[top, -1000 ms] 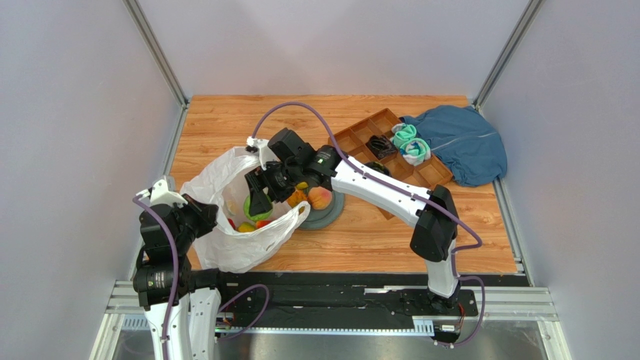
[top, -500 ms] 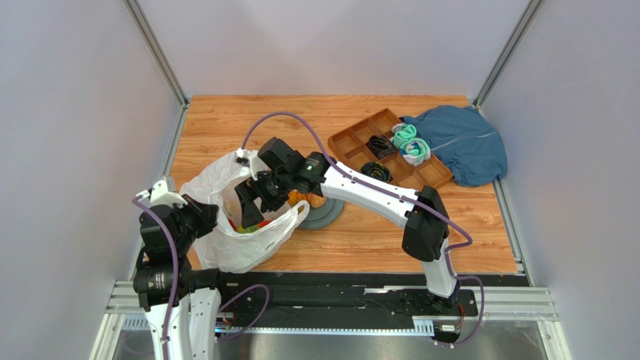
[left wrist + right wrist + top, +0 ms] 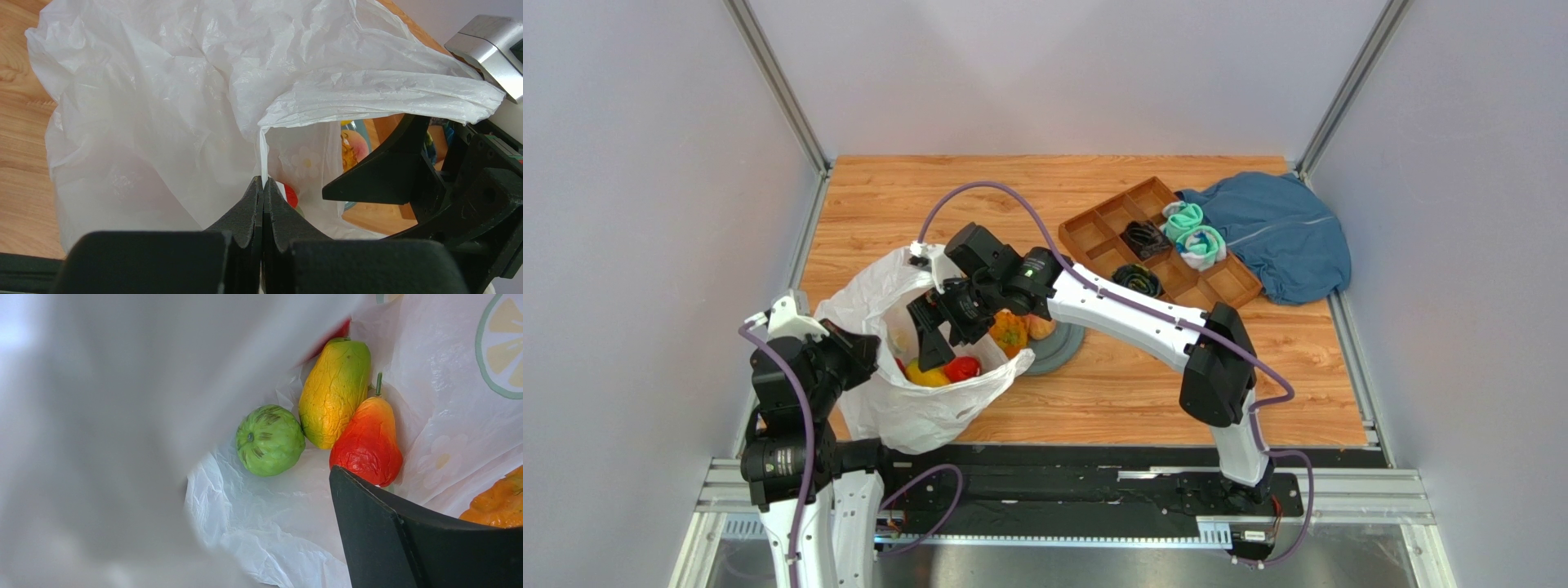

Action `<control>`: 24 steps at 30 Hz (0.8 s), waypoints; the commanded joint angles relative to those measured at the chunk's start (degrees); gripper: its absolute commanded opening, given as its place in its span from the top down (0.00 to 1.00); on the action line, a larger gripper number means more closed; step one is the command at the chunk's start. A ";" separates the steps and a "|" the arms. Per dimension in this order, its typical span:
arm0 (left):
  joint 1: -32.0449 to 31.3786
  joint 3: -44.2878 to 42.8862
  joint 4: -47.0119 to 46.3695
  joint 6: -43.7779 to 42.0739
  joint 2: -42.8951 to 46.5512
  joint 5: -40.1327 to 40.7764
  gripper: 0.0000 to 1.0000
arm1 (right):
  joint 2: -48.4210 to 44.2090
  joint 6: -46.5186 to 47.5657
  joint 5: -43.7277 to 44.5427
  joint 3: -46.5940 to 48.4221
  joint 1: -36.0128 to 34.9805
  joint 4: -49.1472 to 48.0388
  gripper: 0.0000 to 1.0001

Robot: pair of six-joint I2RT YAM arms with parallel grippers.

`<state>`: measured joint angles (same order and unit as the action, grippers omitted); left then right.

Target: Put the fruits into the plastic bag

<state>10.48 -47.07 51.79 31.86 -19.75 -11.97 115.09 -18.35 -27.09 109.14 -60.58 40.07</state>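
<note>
Left gripper (image 3: 263,184) clenched on bag (image 3: 153,122) rim, holding mouth open. Right gripper (image 3: 940,333) inside mouth, jaws spread, empty. Green fruit (image 3: 270,440), mango (image 3: 334,392), red fruit (image 3: 367,444) lie in bag. Film limp, slippery: grip rim. These likely light, rollable: pinch across middle

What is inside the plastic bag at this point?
The right wrist view shows a green round fruit, a yellow-green mango and a red fruit lying in the plastic bag. Bag folds and the right end effector hide anything else.
</note>
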 commanded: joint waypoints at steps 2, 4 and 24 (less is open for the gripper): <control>-0.11 0.14 -0.02 0.49 1.03 -0.25 1.00 | -3.20 1.82 1.51 1.43 -0.16 -1.66 0.11; -0.02 0.22 0.07 0.40 1.03 -0.25 1.00 | -4.78 3.14 3.61 0.20 -0.16 -2.19 0.12; -0.11 -0.21 1.91 -0.83 1.64 0.19 1.00 | -20.52 -1.93 20.24 -16.23 12.66 -2.37 0.14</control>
<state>10.48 -46.44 52.64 31.75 -18.83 -11.92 95.37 -14.41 -9.91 97.41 -53.01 36.29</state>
